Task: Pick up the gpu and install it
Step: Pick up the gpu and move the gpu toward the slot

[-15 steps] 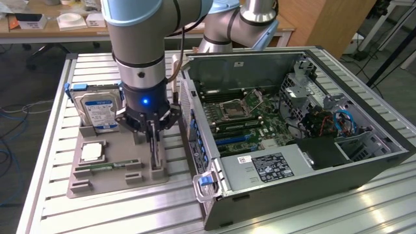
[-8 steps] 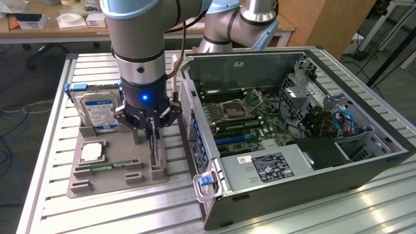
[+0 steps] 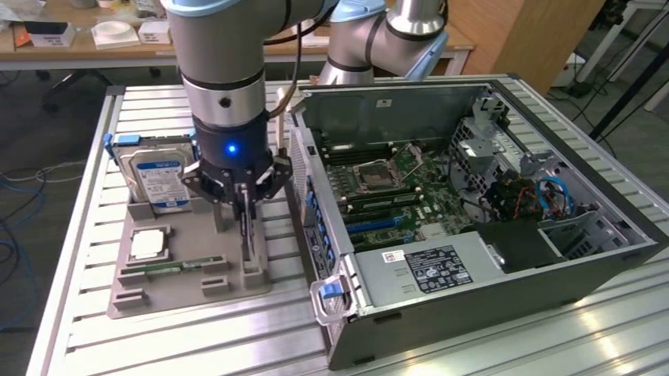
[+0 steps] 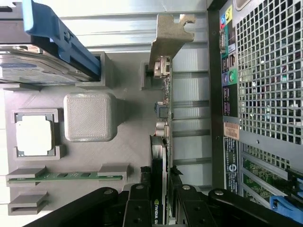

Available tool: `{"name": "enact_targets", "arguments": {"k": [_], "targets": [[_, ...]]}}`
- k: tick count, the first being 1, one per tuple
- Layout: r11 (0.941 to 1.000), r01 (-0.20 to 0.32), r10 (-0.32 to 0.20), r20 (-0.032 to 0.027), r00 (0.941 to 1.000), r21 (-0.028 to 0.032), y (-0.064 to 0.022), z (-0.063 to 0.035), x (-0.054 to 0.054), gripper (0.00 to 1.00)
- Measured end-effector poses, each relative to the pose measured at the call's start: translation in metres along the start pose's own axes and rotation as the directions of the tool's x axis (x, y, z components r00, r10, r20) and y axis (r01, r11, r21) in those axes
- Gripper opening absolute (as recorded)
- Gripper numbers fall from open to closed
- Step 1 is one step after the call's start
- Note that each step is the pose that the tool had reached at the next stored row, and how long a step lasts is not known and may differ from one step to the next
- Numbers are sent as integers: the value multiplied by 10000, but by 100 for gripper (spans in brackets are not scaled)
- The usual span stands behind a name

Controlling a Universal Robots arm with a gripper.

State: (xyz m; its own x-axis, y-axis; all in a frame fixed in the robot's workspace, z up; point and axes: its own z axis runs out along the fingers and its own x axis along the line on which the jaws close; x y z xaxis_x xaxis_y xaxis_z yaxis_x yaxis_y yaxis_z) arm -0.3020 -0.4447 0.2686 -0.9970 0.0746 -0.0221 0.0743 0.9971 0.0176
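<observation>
The gpu (image 3: pixel 247 231) stands on edge in a slot of the grey holder tray (image 3: pixel 183 294), just beside the open computer case (image 3: pixel 418 270). My gripper (image 3: pixel 244 196) hangs straight down over it, with a finger on each side of the card's upper edge. In the wrist view the thin black gpu (image 4: pixel 163 123) runs between the fingers, its metal bracket (image 4: pixel 168 35) at the far end. There my gripper (image 4: pixel 159 208) is shut on the card, both pads against its faces. The card's lower edge still sits in the tray.
The tray also holds a silver hard drive (image 3: pixel 157 176) with a blue bracket, a square processor (image 3: pixel 150 244) and a green memory stick (image 3: pixel 172 268). The case lies on its side with the motherboard (image 3: pixel 403 196) exposed; its rear panel (image 4: pixel 265 94) is close beside the card.
</observation>
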Motion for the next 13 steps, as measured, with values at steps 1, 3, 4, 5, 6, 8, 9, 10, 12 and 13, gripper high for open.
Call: {"name": "enact_targets", "arguments": {"k": [1,3,4,5,6,8,9,10,12,13], "targets": [[10000,0,0,1,10000,0,0,-14,0,26],[10000,0,0,0,10000,0,1,-42,-1,26],[10000,0,0,0,10000,0,1,-56,-1,26],[10000,0,0,0,10000,0,1,-69,-2,26],[10000,0,0,1,10000,0,3,-185,-4,26],[10000,0,0,2,10000,0,4,-210,-5,26],[10000,0,0,1,10000,0,4,-223,-5,26],[10000,0,0,2,10000,0,4,-236,-5,26],[10000,0,0,4,10000,-1,5,-261,-6,26],[10000,0,0,5,10000,0,5,-274,-6,26]]}}
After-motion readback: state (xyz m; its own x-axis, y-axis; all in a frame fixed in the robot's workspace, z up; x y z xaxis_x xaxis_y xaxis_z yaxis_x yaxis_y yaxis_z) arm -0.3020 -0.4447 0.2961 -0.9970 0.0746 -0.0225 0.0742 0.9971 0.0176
